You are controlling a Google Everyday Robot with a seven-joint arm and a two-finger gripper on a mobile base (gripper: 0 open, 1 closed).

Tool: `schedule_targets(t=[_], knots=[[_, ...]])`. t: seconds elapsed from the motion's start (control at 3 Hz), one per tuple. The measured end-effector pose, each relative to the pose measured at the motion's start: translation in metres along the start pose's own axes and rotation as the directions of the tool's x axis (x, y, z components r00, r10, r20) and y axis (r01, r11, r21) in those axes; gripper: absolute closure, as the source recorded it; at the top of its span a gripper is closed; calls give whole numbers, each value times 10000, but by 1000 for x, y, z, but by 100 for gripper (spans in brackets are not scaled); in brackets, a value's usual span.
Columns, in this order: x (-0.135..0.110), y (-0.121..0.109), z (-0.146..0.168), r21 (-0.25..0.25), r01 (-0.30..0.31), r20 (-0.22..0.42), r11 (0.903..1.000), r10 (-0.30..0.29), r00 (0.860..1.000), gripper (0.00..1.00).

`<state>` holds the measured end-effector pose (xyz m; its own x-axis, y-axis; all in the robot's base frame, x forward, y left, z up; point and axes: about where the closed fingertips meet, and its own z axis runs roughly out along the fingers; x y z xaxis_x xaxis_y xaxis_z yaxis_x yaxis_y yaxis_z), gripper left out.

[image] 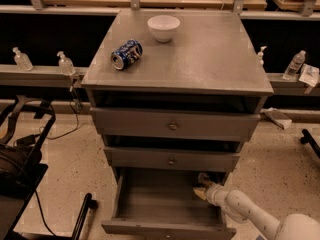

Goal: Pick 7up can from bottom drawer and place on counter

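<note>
The bottom drawer (150, 204) is pulled open at the foot of the grey cabinet. My gripper (201, 188) reaches into its back right corner from the lower right, on the white arm (240, 209). A small pale shape (203, 177) shows right at the gripper, under the middle drawer's front; it may be the 7up can, but I cannot tell, as it is mostly hidden. The counter (210, 54) is the grey top of the cabinet.
On the counter lie a blue can (126, 54) on its side at the left and a white bowl (163, 28) at the back. The two upper drawers (172, 126) are closed. Small bottles (65, 62) stand on a ledge behind. A black cart (20, 154) stands at the left.
</note>
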<state>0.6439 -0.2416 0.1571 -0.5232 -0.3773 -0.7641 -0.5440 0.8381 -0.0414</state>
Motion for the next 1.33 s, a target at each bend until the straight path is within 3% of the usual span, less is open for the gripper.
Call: schedule_targets(t=[0.33,0.67,1.0,1.33], knots=[[0,0,0,0,0,-1,10000,0,10000,47],[-2,2,1,127,105,-144,9999,-103,9998,30],[-9,7,-2,299,312,-211,9991,-306,9993,22],[-12,7,-7,480,335,-187,9983,-326,9993,24]])
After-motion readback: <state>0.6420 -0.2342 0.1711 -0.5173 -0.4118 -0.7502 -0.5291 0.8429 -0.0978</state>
